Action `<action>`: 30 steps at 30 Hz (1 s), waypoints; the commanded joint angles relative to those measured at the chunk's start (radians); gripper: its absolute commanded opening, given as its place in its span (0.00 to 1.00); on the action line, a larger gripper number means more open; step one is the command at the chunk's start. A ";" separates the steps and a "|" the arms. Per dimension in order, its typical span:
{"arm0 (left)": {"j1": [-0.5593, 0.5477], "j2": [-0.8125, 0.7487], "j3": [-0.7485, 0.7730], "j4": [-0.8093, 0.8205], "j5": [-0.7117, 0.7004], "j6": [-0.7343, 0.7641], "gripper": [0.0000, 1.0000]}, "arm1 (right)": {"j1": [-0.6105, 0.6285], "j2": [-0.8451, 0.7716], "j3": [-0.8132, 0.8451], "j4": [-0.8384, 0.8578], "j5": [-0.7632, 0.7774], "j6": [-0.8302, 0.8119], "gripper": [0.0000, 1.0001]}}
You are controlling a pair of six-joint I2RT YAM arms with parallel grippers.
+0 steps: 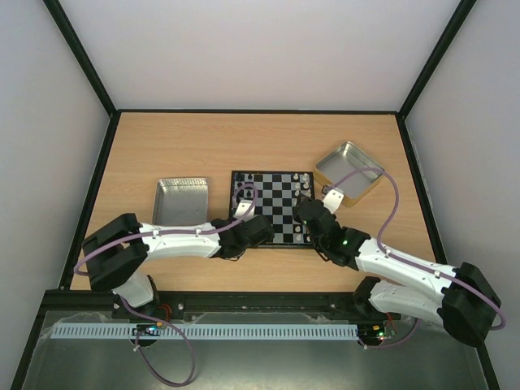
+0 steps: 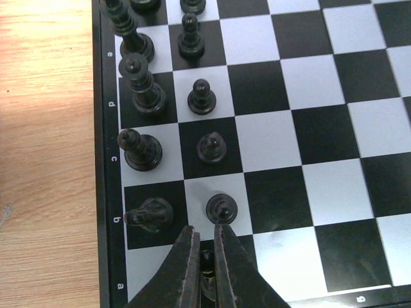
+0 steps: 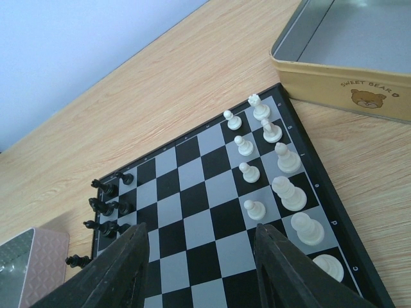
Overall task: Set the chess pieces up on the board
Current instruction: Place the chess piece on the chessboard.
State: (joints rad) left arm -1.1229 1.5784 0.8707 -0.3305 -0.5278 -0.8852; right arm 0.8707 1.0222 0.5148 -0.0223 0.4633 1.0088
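Note:
The board [image 1: 276,203] lies mid-table, also in the left wrist view [image 2: 308,128] and the right wrist view [image 3: 205,199]. Black chess pieces [image 2: 144,96] stand in two files along its left edge, a pawn [image 2: 221,208] just ahead of my fingers. My left gripper [image 2: 204,240] is at the board's near left corner, shut on a small black piece [image 2: 207,263] that shows between the fingers, over a dark square. My right gripper [image 3: 202,240] is open and empty above the board's near right part. White pieces [image 3: 282,173] stand along the right edge.
A shiny metal tray [image 1: 180,200] lies left of the board. A yellow tin [image 1: 349,172] stands at the back right, also in the right wrist view [image 3: 347,70]. The metal tray's pink patterned outer side is beside the board's left corner.

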 commanded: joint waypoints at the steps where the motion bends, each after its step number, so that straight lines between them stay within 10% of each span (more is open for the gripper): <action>1: -0.005 0.043 0.023 -0.025 -0.016 -0.014 0.04 | -0.002 -0.024 -0.011 -0.026 0.064 0.019 0.44; 30: -0.005 -0.021 0.033 -0.023 0.012 0.007 0.24 | -0.004 -0.012 -0.008 -0.017 0.052 0.012 0.44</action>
State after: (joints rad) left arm -1.1229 1.6142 0.8963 -0.3473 -0.5041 -0.8856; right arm 0.8703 1.0111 0.5137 -0.0246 0.4751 1.0103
